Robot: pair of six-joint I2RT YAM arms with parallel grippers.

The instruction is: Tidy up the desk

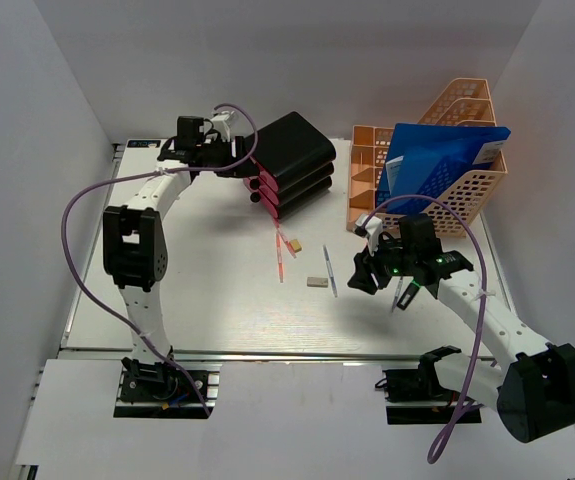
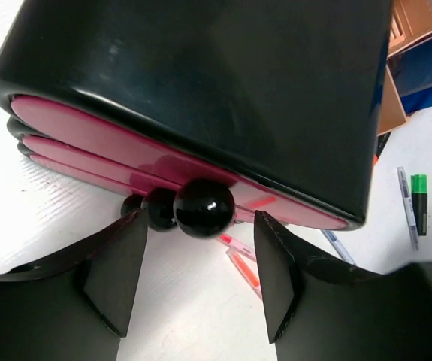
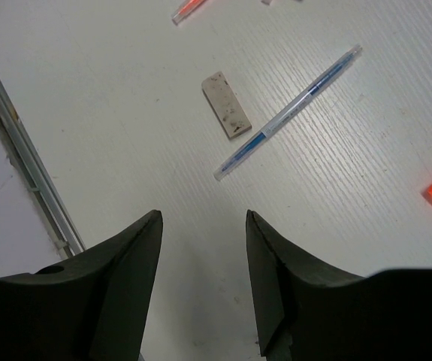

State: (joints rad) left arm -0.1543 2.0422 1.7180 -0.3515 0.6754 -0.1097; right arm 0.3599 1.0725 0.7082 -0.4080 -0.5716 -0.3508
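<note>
The desk (image 1: 217,290) is a white tabletop with a silver rail (image 3: 20,143) along its front edge. My left gripper (image 1: 239,158) is open at the black drawer box with pink fronts (image 2: 200,83). Its top round black knob (image 2: 204,207) sits just past the fingertips, in line with the gap and not clamped. My right gripper (image 3: 203,218) hovers open and empty over bare desk. Beyond it lie a tan eraser (image 3: 227,114) and a blue pen (image 3: 291,113). In the top view the right gripper (image 1: 359,272) is right of that pen (image 1: 330,272).
Red-orange pens (image 1: 280,255) and a small tan block (image 1: 296,244) lie in front of the drawer box. A peach mesh rack (image 1: 467,185) holding a blue folder (image 1: 437,160) stands back right. A green highlighter (image 2: 420,203) and another pen (image 2: 406,195) lie under the right arm.
</note>
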